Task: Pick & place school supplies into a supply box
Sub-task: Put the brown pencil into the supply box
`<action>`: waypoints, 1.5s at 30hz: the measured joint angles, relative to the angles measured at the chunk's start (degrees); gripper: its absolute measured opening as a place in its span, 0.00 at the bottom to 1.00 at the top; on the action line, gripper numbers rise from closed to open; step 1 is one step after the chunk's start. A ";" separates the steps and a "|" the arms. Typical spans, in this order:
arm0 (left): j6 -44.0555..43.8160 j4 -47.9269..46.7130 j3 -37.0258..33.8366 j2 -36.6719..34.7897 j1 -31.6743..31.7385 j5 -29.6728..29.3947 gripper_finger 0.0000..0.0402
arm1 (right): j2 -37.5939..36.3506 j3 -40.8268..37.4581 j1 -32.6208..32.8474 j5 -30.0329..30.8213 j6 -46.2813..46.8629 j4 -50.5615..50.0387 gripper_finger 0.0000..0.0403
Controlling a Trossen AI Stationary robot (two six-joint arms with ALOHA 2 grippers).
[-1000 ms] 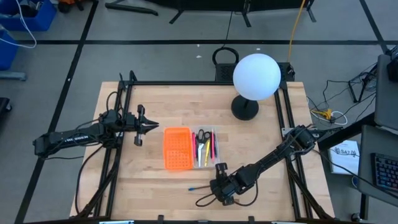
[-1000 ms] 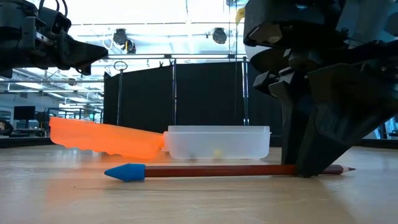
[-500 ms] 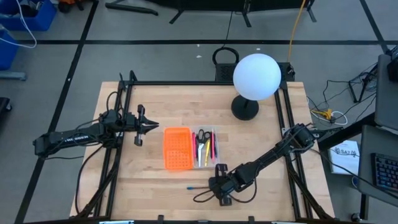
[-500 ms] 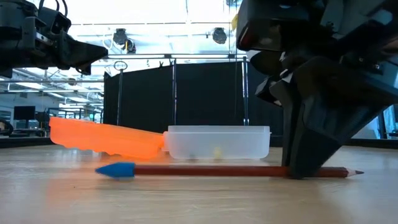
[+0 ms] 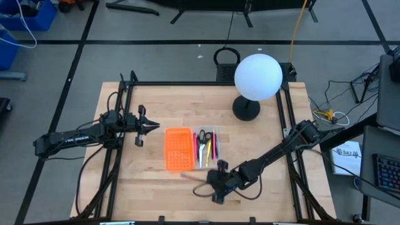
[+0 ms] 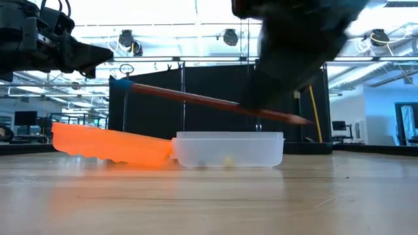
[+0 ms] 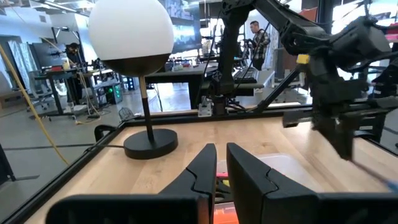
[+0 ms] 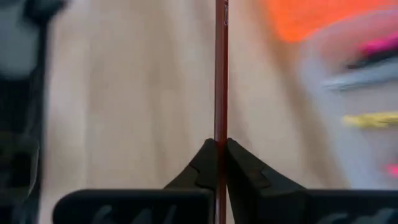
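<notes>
My right gripper (image 5: 217,182) is above the table's near middle, shut on a red-brown pencil (image 6: 189,96) with a blue cap (image 6: 121,83). The clear supply box (image 5: 207,149) sits at the table's middle, its flat bottom on the wood. Inside it lie black-handled scissors (image 5: 202,136) with yellow and pink pens. An orange perforated panel (image 5: 178,149) lies against the box's left side. My left gripper (image 5: 149,127) hovers slightly open to the left of the panel. My right gripper pinches the pencil's shaft (image 8: 221,134) between its two fingertips (image 8: 202,163), nearer the sharpened end (image 6: 307,120) than the capped one. The fingers come slanting from above and lie across the pencil. It is lifted clear of the table and tilted, capped end higher.
A lamp with a white globe (image 5: 257,76) and black base (image 5: 245,110) stands at the far right of the table. Black frame rails (image 5: 125,100) run along the table's left and right sides. Bare wood lies along the near edge (image 6: 196,202).
My right gripper has risen and moved a little toward the table's left and the supply box, carrying the pencil with it. The pencil lay flat on the table and is now lifted clear and tilted, its blue-capped end highest.
</notes>
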 joint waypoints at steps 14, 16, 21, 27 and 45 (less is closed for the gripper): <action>-1.38 0.37 0.02 0.00 -0.02 1.33 0.12 | -10.80 0.11 -6.07 7.36 24.34 -12.56 0.02; -1.18 0.37 0.02 -0.02 -0.02 1.38 0.12 | -11.95 0.11 -6.98 7.22 28.76 -13.52 0.02; -0.97 0.39 0.02 0.00 0.02 1.37 0.12 | -12.46 0.08 -9.60 2.70 33.29 -14.00 0.02; -0.83 0.41 0.02 0.00 0.02 1.17 0.12 | -11.40 -5.72 -10.92 6.36 40.95 -7.99 0.02; 0.12 4.63 0.04 -0.11 0.11 0.89 0.12 | -4.79 -12.20 -14.65 6.91 51.08 13.23 0.01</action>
